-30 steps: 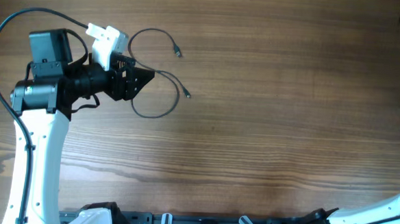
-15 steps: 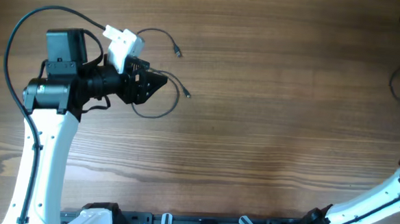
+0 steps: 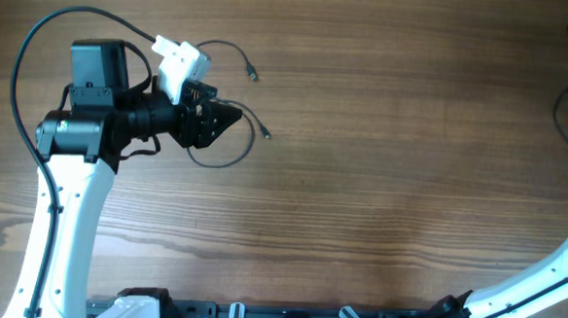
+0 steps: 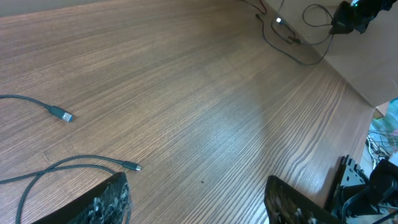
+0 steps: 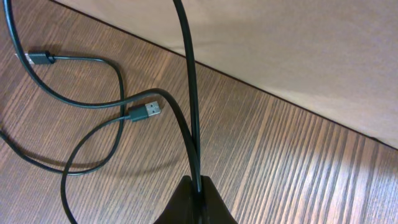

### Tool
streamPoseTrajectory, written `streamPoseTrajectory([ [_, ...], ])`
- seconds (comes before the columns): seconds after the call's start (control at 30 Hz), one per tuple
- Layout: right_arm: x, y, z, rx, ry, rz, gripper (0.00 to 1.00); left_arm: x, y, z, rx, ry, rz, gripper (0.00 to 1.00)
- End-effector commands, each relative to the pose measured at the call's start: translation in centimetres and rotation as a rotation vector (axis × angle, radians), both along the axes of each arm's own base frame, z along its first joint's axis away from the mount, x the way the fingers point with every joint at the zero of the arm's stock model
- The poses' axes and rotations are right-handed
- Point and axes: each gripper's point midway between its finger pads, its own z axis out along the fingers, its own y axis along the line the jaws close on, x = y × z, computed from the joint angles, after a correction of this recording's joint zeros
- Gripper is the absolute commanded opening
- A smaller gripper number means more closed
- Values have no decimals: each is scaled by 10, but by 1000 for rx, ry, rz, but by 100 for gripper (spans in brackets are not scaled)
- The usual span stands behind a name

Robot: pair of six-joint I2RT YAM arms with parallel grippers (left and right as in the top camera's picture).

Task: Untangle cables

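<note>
While the left pincer [image 4: 198, 183] hovers high over the bench [image 3: 379, 203], its jaws stand wide apart and hold nothing; only bare wood shows between its fingers [image 4: 106, 202]. One group of cables [image 3: 215, 165] lies below this pincer, near the left end of the bench. It forms loose, open loops of thin black cord, and its two small plug ends [image 3: 253, 75] rest apart from each other. Whether these loops belong to one cord or two cannot be told from the views.

A second group lies at the far right edge of the bench, well apart from the first. The right pincer [image 5: 198, 186] is fully closed on one cable [image 5: 186, 62] of this group, which curves slackly from the fingertips and leaves the frame. Below it, further strands curve across one another on the wood, and two USB plugs [image 5: 147, 111] lie free.

Progress assessment: the task appears partly complete. The two groups are separated, and the left group shows no knot. The right group has crossing strands, so its separation remains. The left group may need only straightening.
</note>
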Motion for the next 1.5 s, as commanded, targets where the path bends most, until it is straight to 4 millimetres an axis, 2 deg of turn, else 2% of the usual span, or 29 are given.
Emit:
streamPoseTrajectory([
  [0.0, 0, -2, 1, -13, 5, -21, 10, 0, -4, 5, -12, -12, -17, 72],
  [0.07, -1, -1, 0, -8, 10, -21, 27, 0, -4, 5, -11, -12, -16, 74],
  [0.1, -1, -1, 0, -6, 11, -21, 48, 0, -3, 5, -11, -12, -16, 75],
  [0.13, -2, 0, 0, -4, 13, -22, 84, 0, -3, 5, -11, -12, -16, 74],
  [0.17, -2, 0, 0, -1, 12, -27, 99, 0, -4, 5, -11, -12, -17, 72],
  [0.33, -5, 6, -1, 25, 0, -57, 99, 2, -3, 6, -9, -23, -15, 74],
  [0.43, 0, 15, 14, 43, -49, -40, 100, 4, -1, 4, 7, -23, -2, 75],
  [0.47, 4, 18, 22, 48, -78, -35, 100, 4, 0, 3, 13, -23, 3, 75],
  [0.57, 20, 38, 66, 41, -192, 27, 100, 8, 5, 1, 42, -32, 27, 77],
  [0.63, 33, 59, 101, 13, -248, 83, 100, 16, 11, 0, 74, -56, 58, 78],
  [0.73, 55, 105, 146, -27, -300, 185, 100, 29, 22, 0, 134, -102, 114, 83],
  [0.8, 72, 144, 162, -29, -309, 276, 100, 36, 30, -1, 174, -122, 153, 86],
  [0.83, 81, 163, 166, -28, -303, 327, 100, 39, 35, -2, 200, -128, 178, 87],
  [0.93, 112, 239, 164, 12, -267, 506, 100, 52, 55, -6, 280, -145, 265, 87],
  [1.03, 129, 308, 158, 18, -205, 650, 100, 55, 66, -8, 287, -136, 295, 88],
  [1.07, 132, 331, 156, 20, -185, 695, 100, 56, 71, -9, 288, -134, 309, 88],
  [1.13, 136, 362, 154, 28, -160, 779, 100, 58, 82, -9, 290, -131, 338, 90],
  [1.17, 137, 389, 152, 37, -144, 839, 100, 59, 92, -9, 292, -126, 365, 90],
  [1.27, 132, 440, 146, 50, -94, 972, 100, 61, 119, -11, 296, -91, 469, 92],
  [1.33, 128, 466, 143, 69, -75, 1040, 100, 62, 137, -13, 297, -64, 548, 95],
  [1.4, 122, 504, 140, 97, -57, 1161, 100, 61, 153, -12, 271, -37, 617, 99],
  [1.47, 116, 532, 139, 132, -55, 1256, 100, 60, 161, -13, 248, -16, 660, 100],
])
